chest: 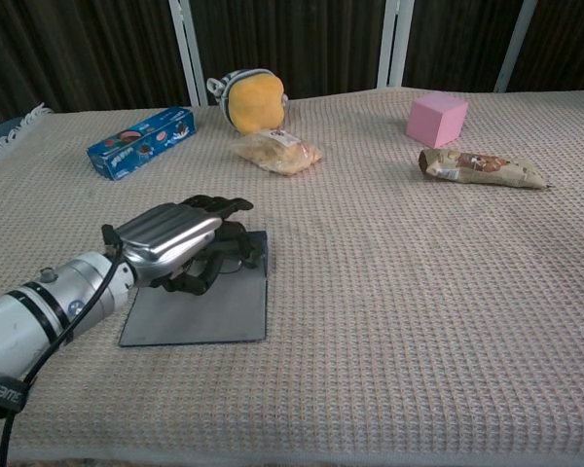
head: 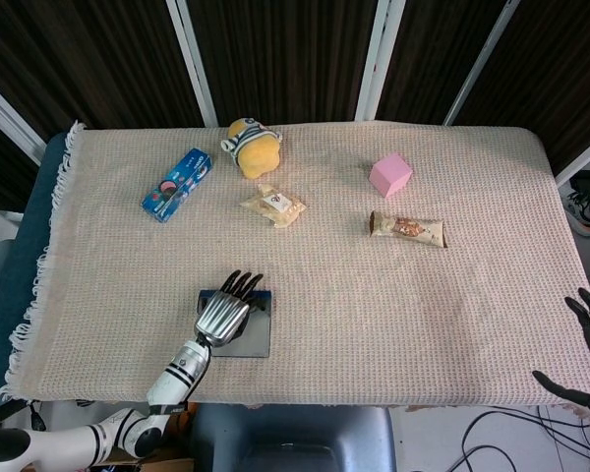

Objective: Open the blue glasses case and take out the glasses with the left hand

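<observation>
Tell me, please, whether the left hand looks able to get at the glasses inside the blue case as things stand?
Probably yes: the left hand already rests on the blue glasses case, lid lying flat. The hand hides the glasses, so contact is unclear.

Wide bare tabletop (head: pixel 374 315) across the near middle and right. Far side crowded: blue box (head: pixel 177 184), plush (head: pixel 253 146), snack bag (head: pixel 273 205), pink cube (head: pixel 390 174), wrapped bar (head: pixel 407 229). Near left taken by left hand (head: pixel 224 313) over flat case (chest: pixel 200 306).
</observation>
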You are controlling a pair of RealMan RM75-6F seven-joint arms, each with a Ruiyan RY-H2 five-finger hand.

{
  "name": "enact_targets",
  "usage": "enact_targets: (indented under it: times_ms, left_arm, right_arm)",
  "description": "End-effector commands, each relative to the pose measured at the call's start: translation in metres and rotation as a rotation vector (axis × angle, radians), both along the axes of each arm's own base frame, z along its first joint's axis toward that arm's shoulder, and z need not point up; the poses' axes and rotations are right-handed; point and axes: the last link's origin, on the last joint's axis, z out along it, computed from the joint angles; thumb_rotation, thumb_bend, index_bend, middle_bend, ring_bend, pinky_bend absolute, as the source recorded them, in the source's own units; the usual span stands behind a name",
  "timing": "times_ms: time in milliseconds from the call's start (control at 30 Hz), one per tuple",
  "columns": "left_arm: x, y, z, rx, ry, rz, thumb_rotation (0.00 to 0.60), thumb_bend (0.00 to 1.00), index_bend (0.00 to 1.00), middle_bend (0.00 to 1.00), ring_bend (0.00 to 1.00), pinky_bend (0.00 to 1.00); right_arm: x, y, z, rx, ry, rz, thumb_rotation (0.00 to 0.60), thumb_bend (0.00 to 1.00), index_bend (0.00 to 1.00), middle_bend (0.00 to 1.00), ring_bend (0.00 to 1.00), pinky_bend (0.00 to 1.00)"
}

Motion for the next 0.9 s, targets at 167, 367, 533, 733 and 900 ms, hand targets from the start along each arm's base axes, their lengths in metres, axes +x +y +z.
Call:
enact_targets:
  times_ms: [167,367,533,733,900]
  left_arm:
    - [0.001,0.008,0.005,0.026,-0.041,0.022,0.600,0.69,0.33,0.01,0.00,0.00]
    - [0.008,-0.004,0.019,0.057,-0.104,-0.029,0.600,0.53,0.38,0.03,0.00,0.00]
    - [0.006,0.000,0.027,0.125,-0.156,-0.028,0.600,0.43,0.40,0.06,0.00,0.02]
    - [-0.002,0.013,0.028,0.145,-0.119,0.027,0.600,0.38,0.39,0.05,0.00,0.03]
    - [-0.005,0.017,0.027,0.145,-0.096,0.051,0.600,0.34,0.37,0.05,0.00,0.03]
  right_arm:
    - [0.000,0.000,0.000,0.000,0.001,-0.003,0.600,0.13,0.00,0.00,0.00,0.00]
    - [0.001,0.000,-0.002,0.014,0.010,0.001,0.600,0.13,0.00,0.00,0.00,0.00]
    - [0.002,0.000,-0.004,0.017,0.014,0.003,0.600,0.13,0.00,0.00,0.00,0.00]
    - [0.002,-0.001,-0.004,0.019,0.015,0.003,0.600,0.13,0.00,0.00,0.00,0.00]
    - [0.001,-0.001,-0.005,0.019,0.016,0.002,0.600,0.13,0.00,0.00,0.00,0.00]
